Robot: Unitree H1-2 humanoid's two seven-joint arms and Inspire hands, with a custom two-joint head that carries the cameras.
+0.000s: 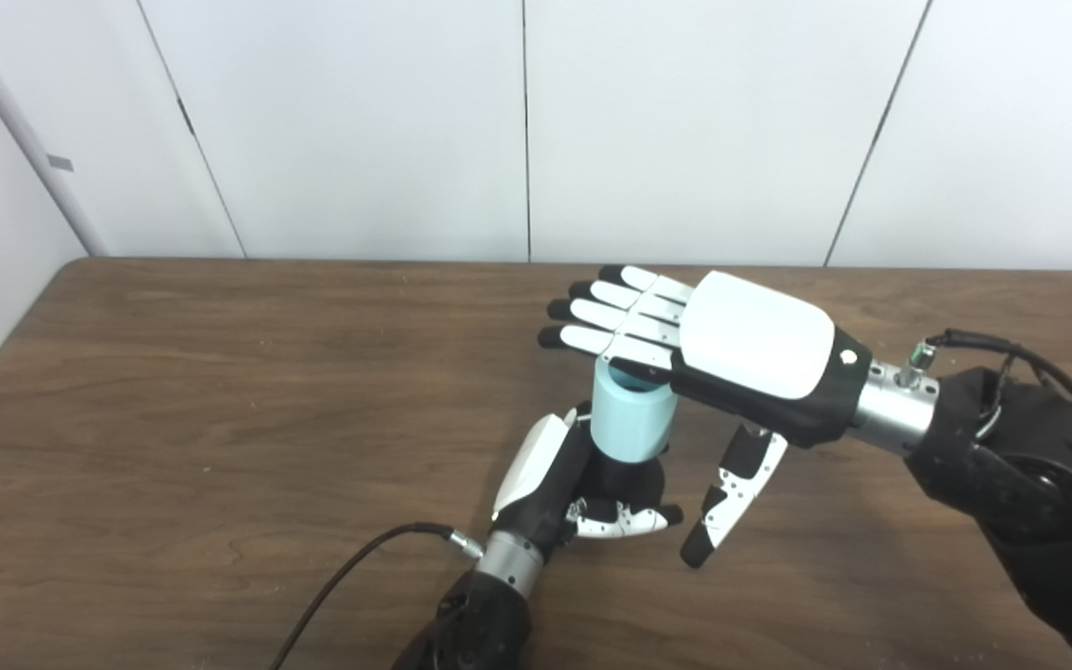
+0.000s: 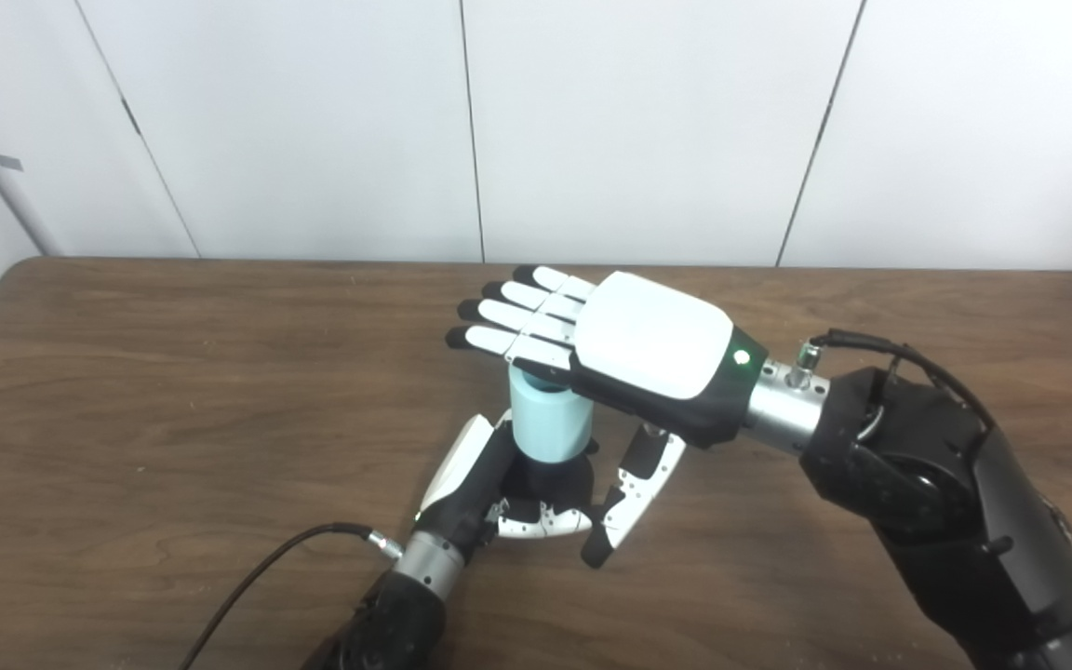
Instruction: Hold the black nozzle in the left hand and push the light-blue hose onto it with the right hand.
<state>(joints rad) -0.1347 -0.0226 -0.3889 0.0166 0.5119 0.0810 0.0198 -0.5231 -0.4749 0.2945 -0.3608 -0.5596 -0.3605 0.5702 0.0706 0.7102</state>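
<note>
My left hand [image 1: 562, 489] is shut around the black nozzle [image 1: 631, 476], gripping it low above the table. The light-blue hose [image 1: 630, 414], a short upright cylinder, sits on top of the nozzle. My right hand [image 1: 731, 344] hovers flat, palm down, above the hose's top end, fingers stretched out to the left and thumb [image 1: 731, 498] hanging down beside the nozzle. It grips nothing. Most of the nozzle is hidden by the left hand's fingers and the hose.
The brown wooden table [image 1: 220, 391] stretches left and behind the hands. A black cable [image 1: 341, 577] runs from the left wrist toward the front edge. White wall panels [image 1: 536, 121] rise behind the table's far edge.
</note>
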